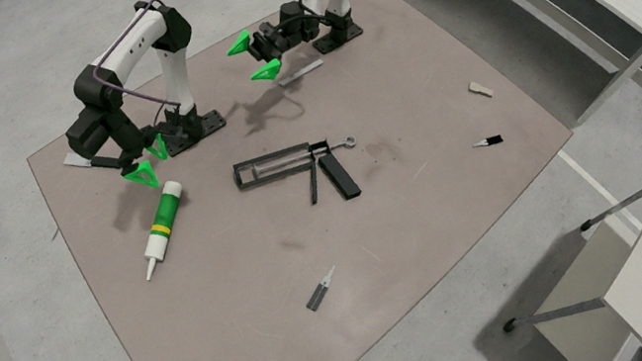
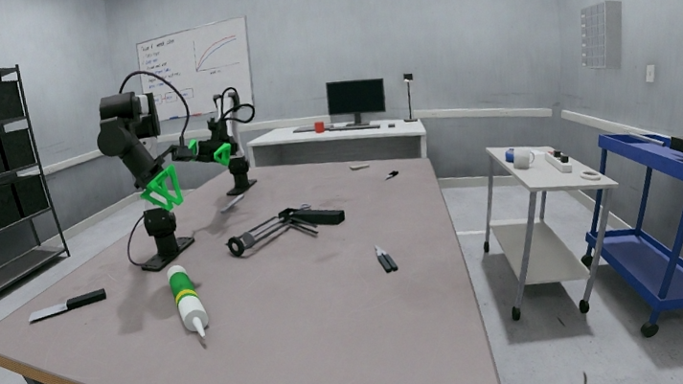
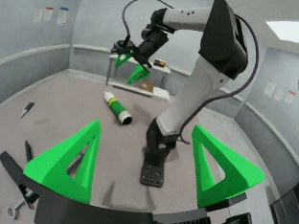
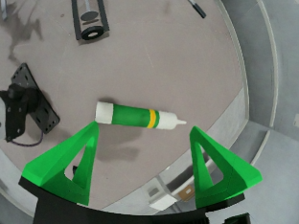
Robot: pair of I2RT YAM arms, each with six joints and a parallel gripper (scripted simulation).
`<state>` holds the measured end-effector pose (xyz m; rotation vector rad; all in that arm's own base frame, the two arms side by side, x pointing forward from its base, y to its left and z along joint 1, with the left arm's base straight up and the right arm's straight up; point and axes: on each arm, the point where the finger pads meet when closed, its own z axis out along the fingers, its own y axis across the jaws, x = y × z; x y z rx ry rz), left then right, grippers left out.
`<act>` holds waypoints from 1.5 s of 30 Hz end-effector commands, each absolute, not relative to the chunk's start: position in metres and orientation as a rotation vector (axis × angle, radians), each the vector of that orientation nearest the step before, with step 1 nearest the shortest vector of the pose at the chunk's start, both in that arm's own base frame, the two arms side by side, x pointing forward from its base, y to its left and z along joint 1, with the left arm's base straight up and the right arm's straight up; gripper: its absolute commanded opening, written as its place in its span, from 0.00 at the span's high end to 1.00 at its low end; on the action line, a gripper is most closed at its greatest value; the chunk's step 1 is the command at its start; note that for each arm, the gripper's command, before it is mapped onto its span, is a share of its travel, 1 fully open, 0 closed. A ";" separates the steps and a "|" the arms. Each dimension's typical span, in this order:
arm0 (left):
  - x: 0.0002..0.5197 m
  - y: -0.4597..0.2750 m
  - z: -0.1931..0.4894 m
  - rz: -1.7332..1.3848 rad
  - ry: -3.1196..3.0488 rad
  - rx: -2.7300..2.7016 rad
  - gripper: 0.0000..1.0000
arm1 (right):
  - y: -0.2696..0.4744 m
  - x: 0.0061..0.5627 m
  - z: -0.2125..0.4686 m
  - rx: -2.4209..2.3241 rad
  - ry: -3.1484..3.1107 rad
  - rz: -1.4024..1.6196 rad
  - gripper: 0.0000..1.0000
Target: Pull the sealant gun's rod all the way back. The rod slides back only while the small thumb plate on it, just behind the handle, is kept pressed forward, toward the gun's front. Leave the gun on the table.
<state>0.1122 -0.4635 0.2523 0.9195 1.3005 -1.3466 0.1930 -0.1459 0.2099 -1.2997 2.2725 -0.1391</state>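
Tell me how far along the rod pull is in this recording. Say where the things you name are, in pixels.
Done: nothing visible; the gun (image 1: 339, 176) (image 2: 320, 216) (image 3: 11, 169) (image 4: 103, 16) does lie on the table, as required at the end.
In hand: nothing; both the left end effector (image 1: 241, 66) (image 2: 208, 151) (image 3: 147, 127) and right end effector (image 1: 161, 172) (image 2: 171, 204) (image 3: 121, 75) (image 4: 145, 128) are open, away from it.
Left: pressing the thumb plate and pulling the rod (image 1: 338, 145), whose plunger disc (image 1: 255, 171) (image 4: 89, 15) sits near the front.
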 end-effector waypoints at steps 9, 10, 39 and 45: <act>0.126 -0.449 0.252 -1.264 1.349 0.888 0.00 | -0.139 0.199 0.209 -1.186 2.329 -0.153 0.00; 0.130 -0.443 0.252 -1.240 1.366 0.879 0.00 | -0.133 0.201 0.208 -1.163 2.338 -0.146 0.00; 0.268 -0.195 0.336 -0.554 1.569 0.436 0.00 | 0.067 0.260 0.171 -0.886 2.348 0.109 0.00; 0.314 -0.123 0.363 -0.341 1.577 0.273 0.00 | 0.128 0.273 0.161 -0.838 2.333 0.201 0.00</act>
